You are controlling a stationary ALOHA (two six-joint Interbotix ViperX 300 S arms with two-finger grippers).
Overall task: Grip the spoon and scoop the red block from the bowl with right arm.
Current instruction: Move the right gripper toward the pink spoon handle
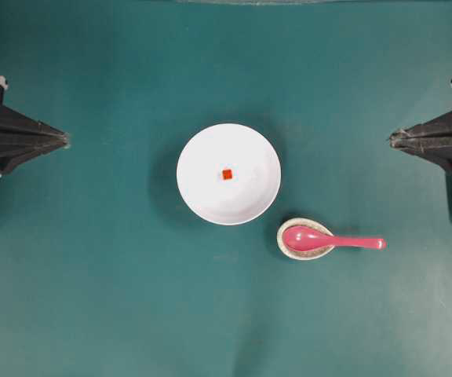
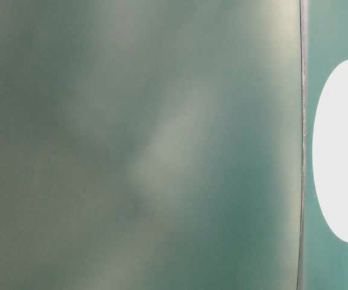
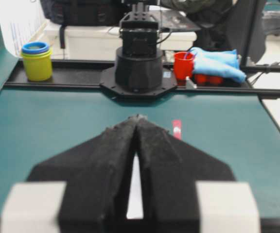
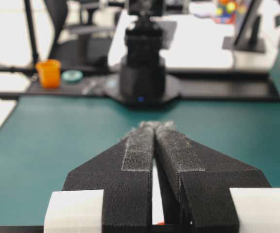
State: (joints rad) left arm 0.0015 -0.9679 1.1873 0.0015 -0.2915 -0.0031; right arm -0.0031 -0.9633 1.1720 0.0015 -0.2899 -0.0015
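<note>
In the overhead view the white bowl (image 1: 228,173) sits mid-table with the tiny red block (image 1: 227,174) at its centre. The pink spoon (image 1: 329,239) lies to its lower right, its scoop resting in a small speckled dish (image 1: 304,239) and its handle pointing right. My right gripper (image 1: 391,139) is parked at the right edge, shut and empty, well above and right of the spoon handle. My left gripper (image 1: 66,140) is parked at the left edge, also shut and empty. In each wrist view the tips (image 3: 138,118) (image 4: 155,125) meet, and the bowl's white shows through the slit behind them.
The table-level view is blurred teal, with only the bowl's white edge (image 2: 342,151) at the right. Beyond the table stand stacked yellow and blue cups (image 3: 36,60), a red cup (image 3: 183,64) and a blue cloth (image 3: 217,63); an orange cup (image 4: 49,73) stands beside the opposite arm base.
</note>
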